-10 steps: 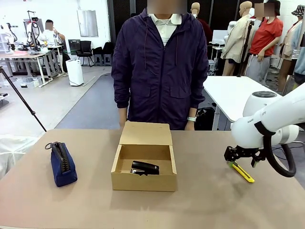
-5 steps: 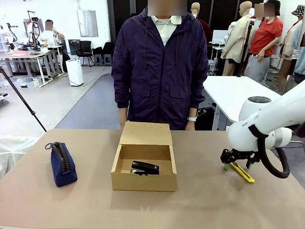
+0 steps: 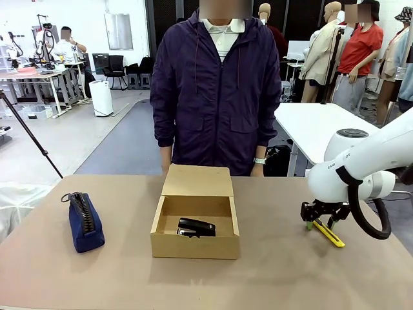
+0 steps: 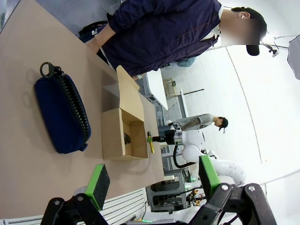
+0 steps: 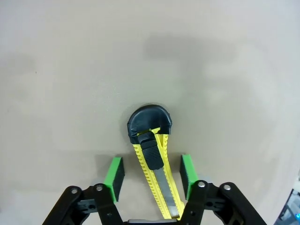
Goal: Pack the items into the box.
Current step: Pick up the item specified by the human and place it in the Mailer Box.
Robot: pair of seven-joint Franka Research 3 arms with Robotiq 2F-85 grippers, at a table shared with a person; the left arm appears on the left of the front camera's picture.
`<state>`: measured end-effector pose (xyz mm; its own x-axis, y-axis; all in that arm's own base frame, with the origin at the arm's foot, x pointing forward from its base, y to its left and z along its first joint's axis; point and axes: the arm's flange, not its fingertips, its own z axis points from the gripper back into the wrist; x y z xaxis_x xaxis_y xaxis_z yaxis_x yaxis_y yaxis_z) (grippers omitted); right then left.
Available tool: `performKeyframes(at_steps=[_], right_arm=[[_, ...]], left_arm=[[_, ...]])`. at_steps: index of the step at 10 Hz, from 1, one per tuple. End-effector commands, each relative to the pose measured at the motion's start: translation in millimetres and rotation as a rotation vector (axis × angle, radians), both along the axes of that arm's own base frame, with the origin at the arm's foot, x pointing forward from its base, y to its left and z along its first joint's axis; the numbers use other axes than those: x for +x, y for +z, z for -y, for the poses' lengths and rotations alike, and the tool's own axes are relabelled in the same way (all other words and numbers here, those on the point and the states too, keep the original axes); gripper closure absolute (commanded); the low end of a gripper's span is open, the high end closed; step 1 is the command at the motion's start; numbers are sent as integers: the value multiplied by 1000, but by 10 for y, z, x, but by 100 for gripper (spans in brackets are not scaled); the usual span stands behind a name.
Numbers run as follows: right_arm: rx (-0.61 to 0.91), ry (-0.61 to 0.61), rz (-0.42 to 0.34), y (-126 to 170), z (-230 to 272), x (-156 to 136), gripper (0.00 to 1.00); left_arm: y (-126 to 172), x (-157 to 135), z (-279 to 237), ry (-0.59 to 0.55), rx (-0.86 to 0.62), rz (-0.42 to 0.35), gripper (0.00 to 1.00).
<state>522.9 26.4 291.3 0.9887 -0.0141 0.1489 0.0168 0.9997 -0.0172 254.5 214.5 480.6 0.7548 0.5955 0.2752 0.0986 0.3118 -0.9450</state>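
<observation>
- Brown desk [image 3: 290,271] runs across a big bright room. A person [image 3: 216,97] in a dark purple jacket stands at its far side, right behind the box.
- The box [image 3: 193,245] sits in the middle of the desk. Its lid flap [image 3: 197,180] is folded back and leans toward the person.
- A small black stapler [image 3: 196,227] lies on the bottom of the box, a bit nearer the front wall.
- The yellow utility knife [image 3: 332,236] is not in the box. It lies flat on the desk, well off to the right of it.
- The white right arm [image 3: 361,168] comes in from the right and bends down over the knife.
- The right jaws are low at the desk, with one green pad [image 5: 114,178] on each side of the knife's yellow body. The knife's round black end pokes out past them.
- The right jaws are not squeezing the knife. Bare desk shows between it and one pad. The other pad is very close, and I cannot tell if it touches.
- The left jaws are spread wide, green pads [image 4: 98,180] far apart, with nothing between them. They hang above the left end of the desk.
- A navy blue pouch [image 3: 84,223] lies on the left side of the desk, zip on top, well apart from the box.
</observation>
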Motion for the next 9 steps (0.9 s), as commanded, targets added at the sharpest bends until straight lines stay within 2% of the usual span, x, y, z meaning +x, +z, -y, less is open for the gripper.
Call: performKeyframes(at_steps=[1,9], right_arm=[[26,22,-25,31,11,19,100],[69,98,-88,111,22,3,100]], left_arm=[[8,1,12,1,-11,29,0],[8,1,12,1,-11,29,0]])
